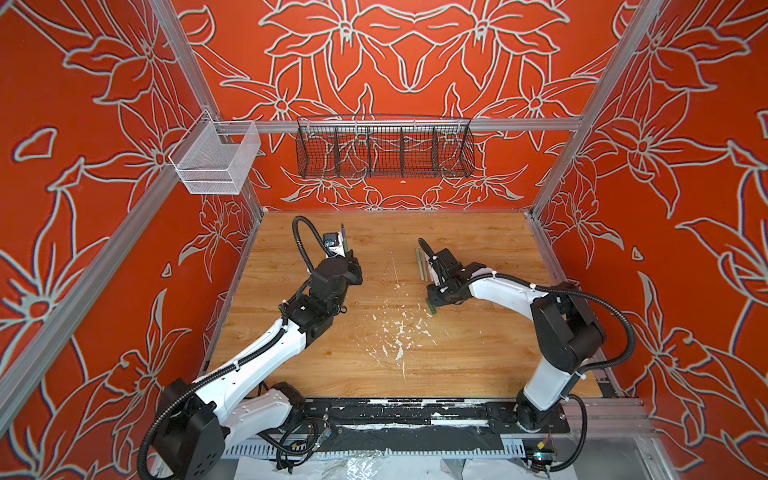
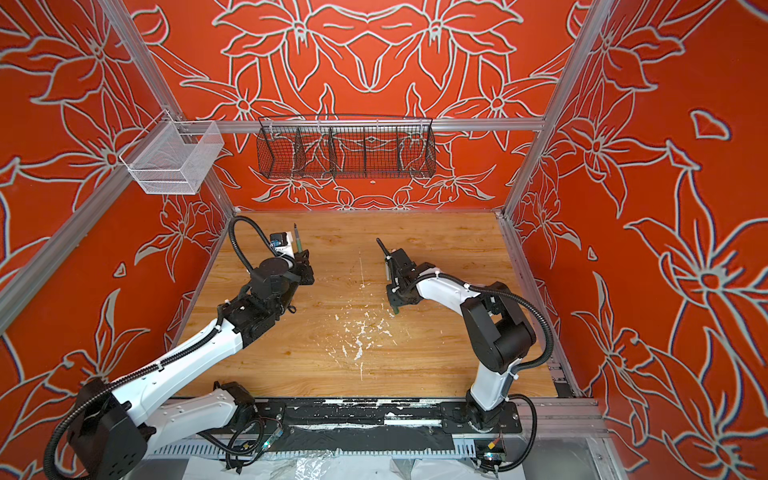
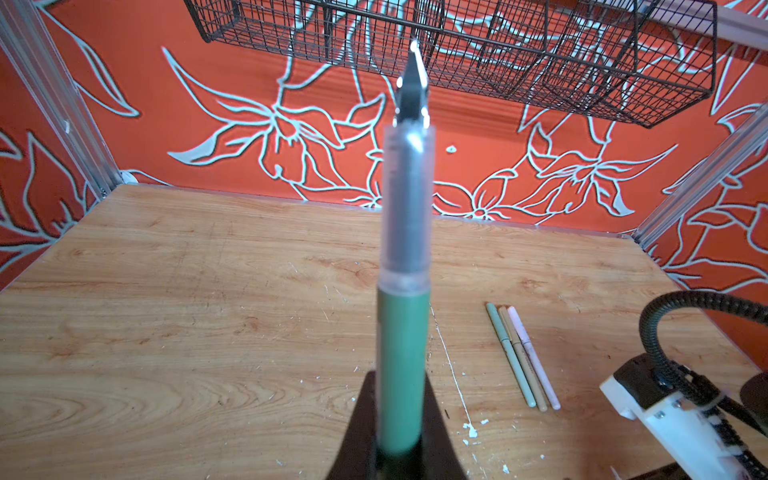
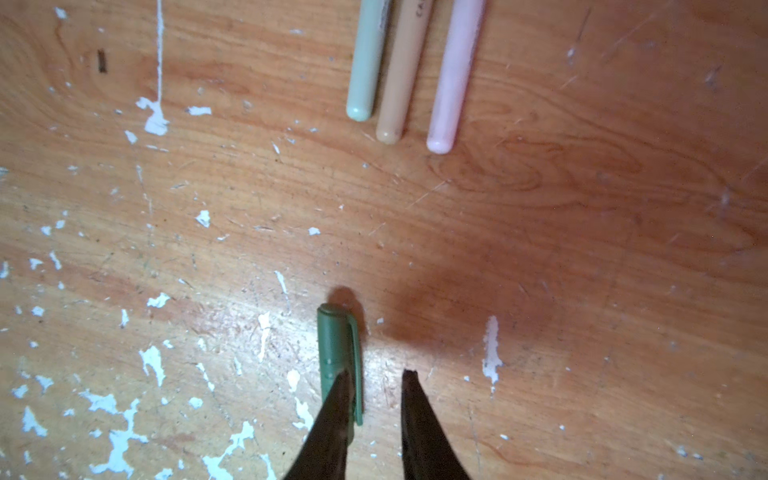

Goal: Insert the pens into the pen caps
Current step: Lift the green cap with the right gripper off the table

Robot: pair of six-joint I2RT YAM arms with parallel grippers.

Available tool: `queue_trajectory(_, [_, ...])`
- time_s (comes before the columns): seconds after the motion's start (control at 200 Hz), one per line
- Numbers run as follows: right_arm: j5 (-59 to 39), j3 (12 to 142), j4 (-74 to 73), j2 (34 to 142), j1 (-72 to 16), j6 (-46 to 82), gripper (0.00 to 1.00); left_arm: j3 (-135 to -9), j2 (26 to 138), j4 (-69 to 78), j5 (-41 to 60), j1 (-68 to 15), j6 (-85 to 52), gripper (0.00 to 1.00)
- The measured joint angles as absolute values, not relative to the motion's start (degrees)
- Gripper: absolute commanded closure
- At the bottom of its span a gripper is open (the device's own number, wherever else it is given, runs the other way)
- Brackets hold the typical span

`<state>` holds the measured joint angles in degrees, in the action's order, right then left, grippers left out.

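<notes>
Dark green pen (image 3: 403, 365) upright; dark green cap (image 4: 334, 345) flat; three pastel pens (image 3: 522, 359) together.

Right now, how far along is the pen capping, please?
Done: the light green pen, tan pen and pink pen lie apparently capped. In hand: the left gripper holds the dark green pen, nib exposed. Left: its dark green cap, beside the open right gripper.
</notes>
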<state>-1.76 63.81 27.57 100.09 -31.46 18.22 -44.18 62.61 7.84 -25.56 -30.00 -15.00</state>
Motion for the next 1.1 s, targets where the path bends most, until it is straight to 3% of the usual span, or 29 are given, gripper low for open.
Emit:
queue_trajectory(0.596, [-4.0, 63.8, 26.0, 103.9, -31.5, 18.2, 0.78, -44.2, 62.8, 7.9, -24.7, -30.0, -15.0, 1.00])
queue_trajectory(1.101, [-3.6, 63.8, 25.2, 104.1, -31.9, 18.7, 0.86, -44.2, 62.8, 7.9, -24.7, -30.0, -15.0, 1.00])
